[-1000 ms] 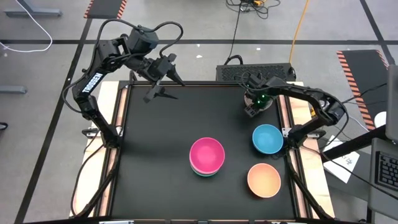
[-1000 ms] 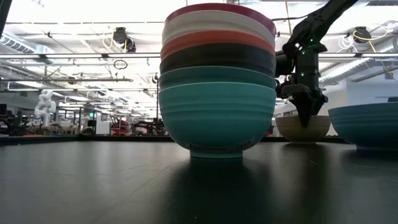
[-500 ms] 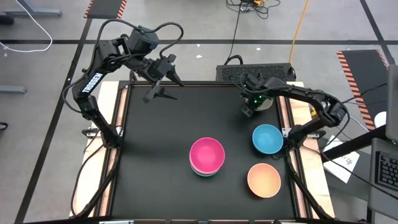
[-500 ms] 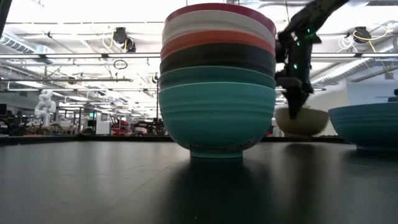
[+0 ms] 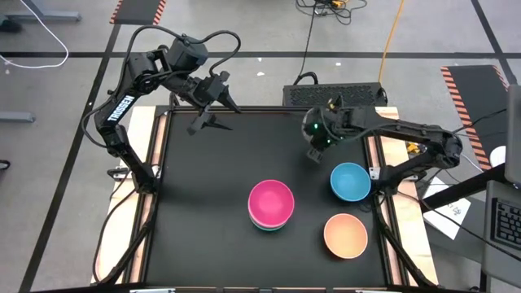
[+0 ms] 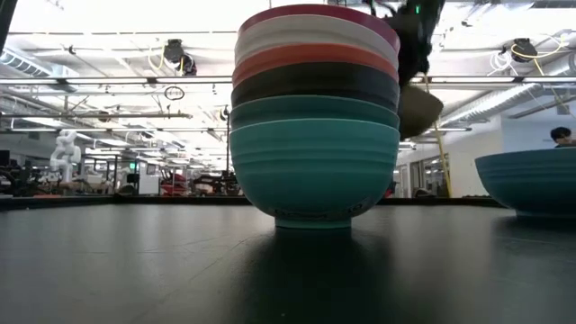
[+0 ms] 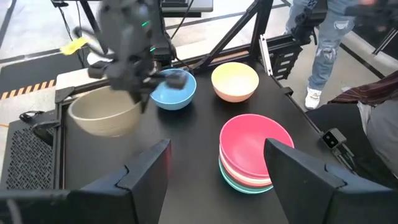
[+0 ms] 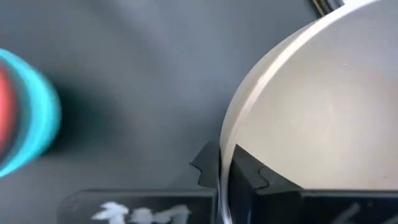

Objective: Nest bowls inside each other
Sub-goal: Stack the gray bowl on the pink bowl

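Altogether nine bowls can be counted, though not all in one view. Nearest the front edge of the worktop [image 5: 203, 244], towards its right side, a single peach-orange bowl [image 5: 346, 235] is set. Just beyond it, close to the right edge, a single blue bowl [image 5: 351, 181] is seen. Beside these, near the middle, one stack of six nested bowls [image 6: 314, 117] is stood; in the low view its rims are read from the bottom as turquoise, dark green, black, red, white and magenta, and from above the magenta bowl [image 5: 270, 201] on top is shown with some lower rims peeping out beneath it.

Wide bare room is left over the whole left half and along the front edge; the right side is the crowded one.

Farther back, the grey-brown bowl [image 7: 104, 112] is held clear of the surface, tilted, by the right gripper [image 5: 313, 150], whose fingers are clamped on its rim, one inside the wall and one outside. It is carried above the far right part of the worktop, behind the blue bowl and apart from the stack.

At the far left corner the left gripper [image 5: 213, 110] is held aloft with its fingers spread, nothing between them.
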Controlling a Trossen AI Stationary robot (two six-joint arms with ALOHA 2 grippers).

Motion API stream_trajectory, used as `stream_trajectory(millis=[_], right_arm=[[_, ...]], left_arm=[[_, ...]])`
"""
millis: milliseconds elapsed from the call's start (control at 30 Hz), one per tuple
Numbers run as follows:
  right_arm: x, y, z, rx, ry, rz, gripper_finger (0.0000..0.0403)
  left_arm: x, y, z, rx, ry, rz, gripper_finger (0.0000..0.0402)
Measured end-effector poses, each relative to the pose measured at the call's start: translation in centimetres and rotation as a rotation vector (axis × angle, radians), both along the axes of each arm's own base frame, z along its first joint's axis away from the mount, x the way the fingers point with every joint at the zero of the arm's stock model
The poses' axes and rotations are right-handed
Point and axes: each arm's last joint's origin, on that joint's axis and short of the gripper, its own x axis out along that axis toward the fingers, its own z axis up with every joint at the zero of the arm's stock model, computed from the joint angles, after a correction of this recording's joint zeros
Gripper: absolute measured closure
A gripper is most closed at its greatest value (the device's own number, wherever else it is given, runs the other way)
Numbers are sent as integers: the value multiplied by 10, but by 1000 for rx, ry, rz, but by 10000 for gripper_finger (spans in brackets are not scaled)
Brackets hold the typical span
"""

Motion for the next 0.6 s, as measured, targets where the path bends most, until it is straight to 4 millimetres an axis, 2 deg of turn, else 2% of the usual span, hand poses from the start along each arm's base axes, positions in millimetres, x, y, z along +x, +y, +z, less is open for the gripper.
stream_trajectory(millis=[267, 467, 600], right_arm=[[14, 66, 37, 66, -153, 116, 402], [24, 105, 52, 100, -333, 232, 402], [32, 125, 54, 160, -403, 303, 403]], left_arm=[[0, 0, 0, 0, -1, 0, 144], [0, 0, 0, -1, -4, 1, 144], [1, 0, 1, -2, -9, 3, 144]])
